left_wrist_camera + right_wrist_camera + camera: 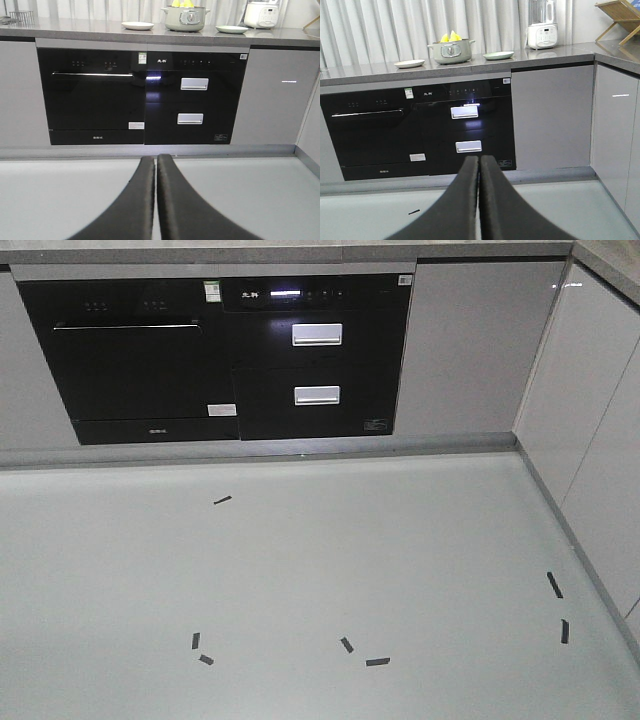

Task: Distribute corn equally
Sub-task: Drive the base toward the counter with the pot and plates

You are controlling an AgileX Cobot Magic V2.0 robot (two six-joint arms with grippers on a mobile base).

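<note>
1. The pale grey floor (300,570) fills the front view. It lies between the robot and the grey kitchen units (550,115), which are well apart from the robot.
2. A long grey stone surface (370,72) tops the units, above two black glass-fronted built-in appliances (145,95). Everything the task needs sits on it.
3. A pale grey-green pot (451,51) with side handles and no lid stands on the surface between two plates.
4. A shallow round white plate (409,63) lies to the pot's left and a shallow round pale green plate (498,55) to its right. Both look bare, though the viewing angle is low.
5. The corn (450,36), bright yellow tapered cobs, stands in the pot with only the tips showing above the rim. How many cobs there are cannot be told.
6. The left end effector (156,160) has its two curved black fingers (140,200) pressed together on nothing. The right end effector (479,160) is the same, pressed together and empty. Both point at the units from low down.
7. Short black tape strips (222,500) dot the floor.
8. The step in hand looks like the approach, with all the corn apparently in the pot and nothing shared out. The next move calls for closing the gap to the surface and raising an arm above the pot's rim. The fingers must then spread to take one cob by its exposed tip.
</note>
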